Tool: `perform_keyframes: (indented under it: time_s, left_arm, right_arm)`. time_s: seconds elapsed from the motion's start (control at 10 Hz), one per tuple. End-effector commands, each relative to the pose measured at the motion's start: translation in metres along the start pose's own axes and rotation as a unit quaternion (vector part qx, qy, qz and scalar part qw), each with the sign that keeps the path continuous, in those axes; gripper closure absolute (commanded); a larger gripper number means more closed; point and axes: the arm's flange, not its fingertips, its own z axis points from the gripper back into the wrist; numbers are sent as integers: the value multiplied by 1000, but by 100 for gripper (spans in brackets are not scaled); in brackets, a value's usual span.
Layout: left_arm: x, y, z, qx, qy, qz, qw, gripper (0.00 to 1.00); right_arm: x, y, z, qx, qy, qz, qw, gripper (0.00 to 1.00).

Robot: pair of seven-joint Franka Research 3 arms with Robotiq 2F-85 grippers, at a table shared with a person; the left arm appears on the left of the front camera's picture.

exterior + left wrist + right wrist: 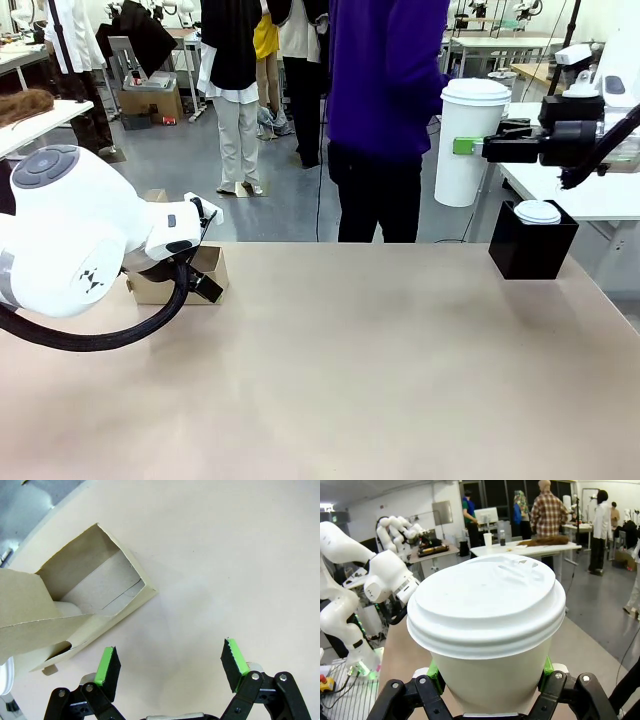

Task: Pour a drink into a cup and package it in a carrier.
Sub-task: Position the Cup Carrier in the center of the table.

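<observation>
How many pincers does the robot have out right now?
2. The left pincer hangs open over the table, next to the brown carrier. The right pincer is shut on the white cup, held up on the robot's right. None look hidden.

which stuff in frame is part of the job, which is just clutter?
Job:
- lidded cup, held in the right gripper
- carrier, next to the open left gripper

Lying about:
- black box
- white lid on top of it
</observation>
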Motion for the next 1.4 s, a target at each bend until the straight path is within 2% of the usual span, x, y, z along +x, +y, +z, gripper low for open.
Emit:
perform_keyframes:
  time_s: [0.0,0.5,0.7,1.0,1.3]
  left_arm:
    - [0,0,0,0,0,0,1000,0]
    - [59,20,98,-5,59,101,993,0]
    - [91,44,126,15,91,141,986,0]
    - [130,90,125,18,126,212,969,0]
    - [145,122,89,34,142,256,955,0]
  right_arm:
    - [5,2,-1,1,-2,4,1000,19]
    - [5,2,-1,1,-2,4,1000,19]
    - [5,2,-1,1,-2,4,1000,19]
    - [5,2,-1,1,-2,4,1000,19]
    - [5,2,-1,1,-2,4,1000,19]
